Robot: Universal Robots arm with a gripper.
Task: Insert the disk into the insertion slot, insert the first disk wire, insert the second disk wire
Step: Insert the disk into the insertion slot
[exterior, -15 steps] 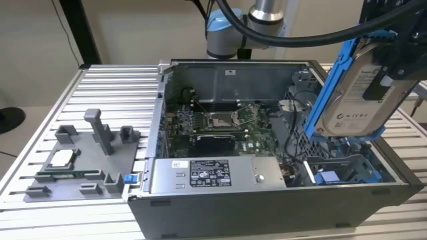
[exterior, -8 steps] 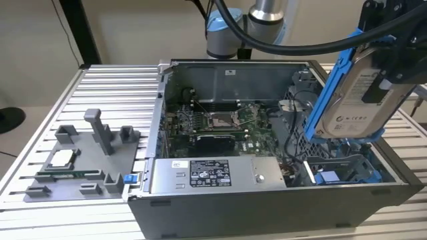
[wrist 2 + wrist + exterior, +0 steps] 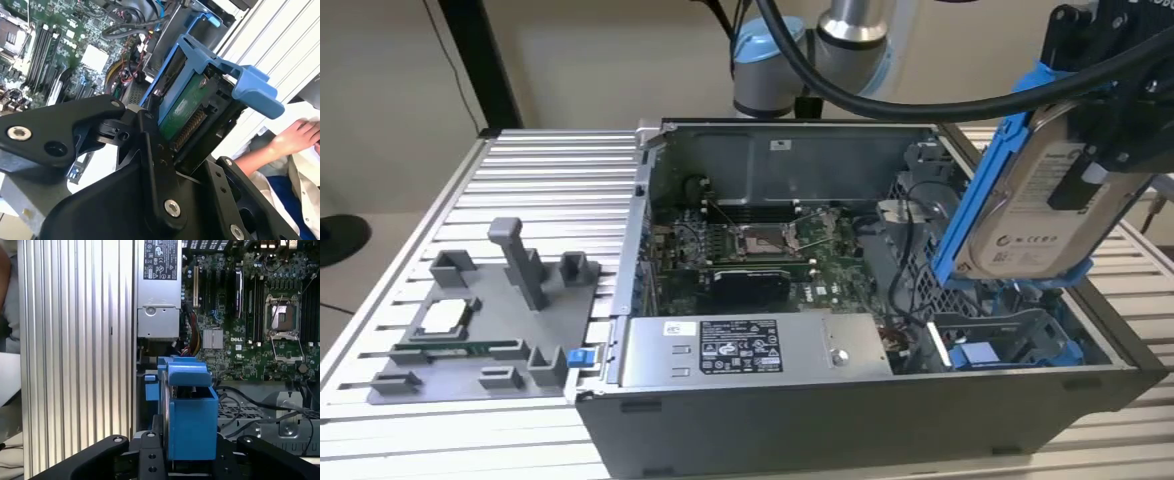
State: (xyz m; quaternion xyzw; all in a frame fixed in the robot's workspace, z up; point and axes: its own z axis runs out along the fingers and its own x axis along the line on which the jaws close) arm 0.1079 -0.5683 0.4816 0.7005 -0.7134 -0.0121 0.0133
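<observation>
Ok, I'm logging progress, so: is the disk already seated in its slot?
No, in the exterior view the disk hangs tilted in the fingers above the open case, clear of the slot below it.

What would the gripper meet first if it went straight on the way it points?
Likely the slot. The gripper, jaws shut on the disk, points down into the case, and the disk's lower end hangs just above the slot. Depth is unclear, so alignment is uncertain.
</observation>
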